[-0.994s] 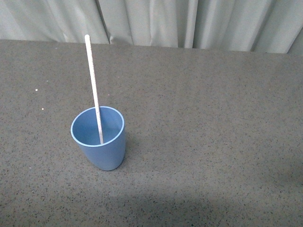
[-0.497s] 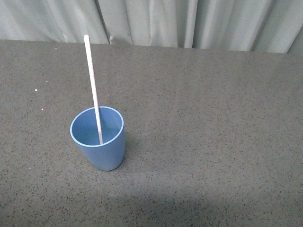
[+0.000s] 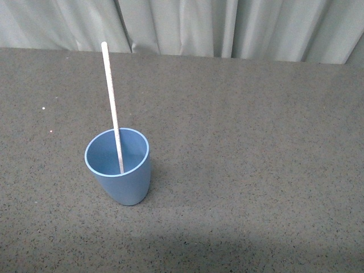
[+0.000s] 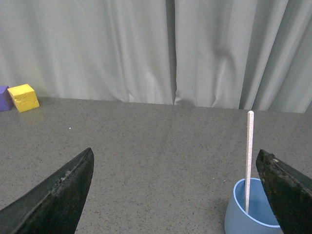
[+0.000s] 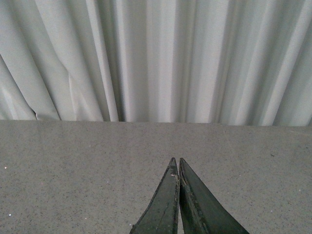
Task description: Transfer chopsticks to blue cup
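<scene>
Chopstick (image 3: 112, 105) stands in the blue cup (image 3: 118, 166), job looks done; left gripper (image 4: 170, 195) spread wide, right gripper (image 5: 178, 178) pinched closed on nothing.

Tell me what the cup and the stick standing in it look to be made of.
Blue cup: likely matte plastic, given its even light-blue colour without glare. Chopstick: pale off-white with a dull finish, possibly plastic or wood; the surface detail is too fine to tell.

We see a dark grey speckled table (image 3: 256, 170) backed by pale pleated curtains (image 3: 187, 25). In the left wrist view a yellow block (image 4: 23, 97) sits touching a purple block (image 4: 4, 97) beside the curtains.
</scene>
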